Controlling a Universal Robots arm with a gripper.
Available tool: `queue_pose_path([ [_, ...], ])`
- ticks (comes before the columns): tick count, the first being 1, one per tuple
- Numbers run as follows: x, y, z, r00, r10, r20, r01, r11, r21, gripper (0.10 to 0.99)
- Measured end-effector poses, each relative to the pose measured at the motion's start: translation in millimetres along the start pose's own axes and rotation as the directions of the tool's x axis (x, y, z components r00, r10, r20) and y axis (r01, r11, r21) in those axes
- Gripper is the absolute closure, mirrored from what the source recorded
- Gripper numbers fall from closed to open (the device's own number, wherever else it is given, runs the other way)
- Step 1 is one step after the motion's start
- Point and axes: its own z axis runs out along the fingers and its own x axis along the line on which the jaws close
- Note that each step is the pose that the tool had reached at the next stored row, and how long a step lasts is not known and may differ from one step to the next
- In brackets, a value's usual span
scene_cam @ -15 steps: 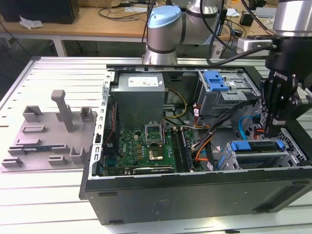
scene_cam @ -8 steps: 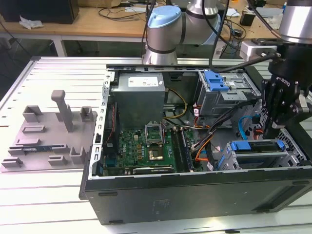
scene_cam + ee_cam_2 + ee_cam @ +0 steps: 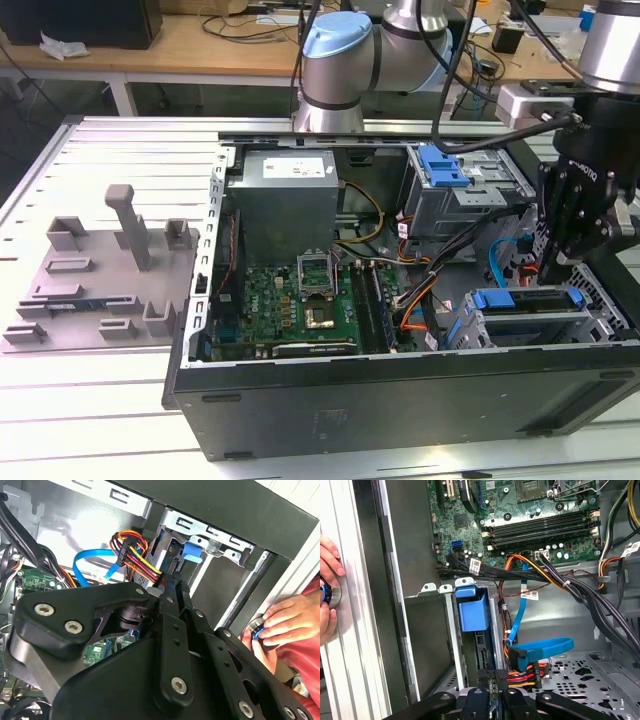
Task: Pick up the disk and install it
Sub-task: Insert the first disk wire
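Two black jaws sit closest to the lens in both wrist views. They are closed nearly tip to tip, most likely with a cable connector gripped between them. Just beyond the tips, a bundle of red, yellow and orange power wires [image 3: 522,676] ends in a black connector, and a flat blue data cable [image 3: 545,647] loops beside it. Past those, the disk [image 3: 472,611] stands in the drive cage [image 3: 449,630] of the open computer case [image 3: 400,400]. Its blue plastic end shows between the cage's metal walls, and the jaws are near it but apart from it. Farther on lies the green motherboard [image 3: 520,510] with its memory slots. A person's hand [image 3: 280,625] rests outside the case wall, fingertips on a small round blue-ringed object [image 3: 257,631].

In the exterior view the case lies open on the slatted metal surface [image 3: 120,140], its dark wall nearest along the lower frame. The jaws hang at the exterior view's right, over the cage in the lower right. A grey power supply [image 3: 285,200] stands mid-frame, and a grey moulded fixture [image 3: 100,270] lies at the exterior view's left. Behind, at the top centre, rises the arm [image 3: 340,60]. A wooden desk [image 3: 200,45] runs along the top edge.
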Motion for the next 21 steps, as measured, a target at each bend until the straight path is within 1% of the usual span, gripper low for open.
queue_pose_path([
  [2,1.3,-2.4,-0.4,1.0000,0.000,0.0001,0.000,1.0000,0.000,0.922],
  [4,2.6,-3.0,-0.9,1.0000,0.000,0.0005,0.000,1.0000,0.000,0.922],
  [10,3.3,-3.7,-1.1,1.0000,0.000,0.0012,0.000,1.0000,-0.001,0.922],
  [12,3.6,-3.7,-2.4,1.0000,0.000,0.0035,0.000,1.0000,-0.001,0.922],
  [13,3.7,-3.8,-3.0,1.0000,0.000,0.0055,0.000,1.0000,-0.001,0.922],
  [14,4.0,-3.9,-4.3,1.0000,0.000,0.0099,0.000,1.0000,-0.002,0.922],
  [16,4.3,-4.0,-5.7,0.9999,0.001,0.0152,-0.001,1.0000,-0.002,0.922],
  [18,4.6,-4.1,-6.0,0.9998,0.001,0.0187,-0.001,1.0000,-0.003,0.922],
  [20,5.7,-4.7,-5.8,0.9996,0.001,0.0288,-0.001,1.0000,-0.005,0.922],
  [21,6.7,-5.0,-5.6,0.9993,0.002,0.0371,-0.001,1.0000,-0.006,0.922],
])
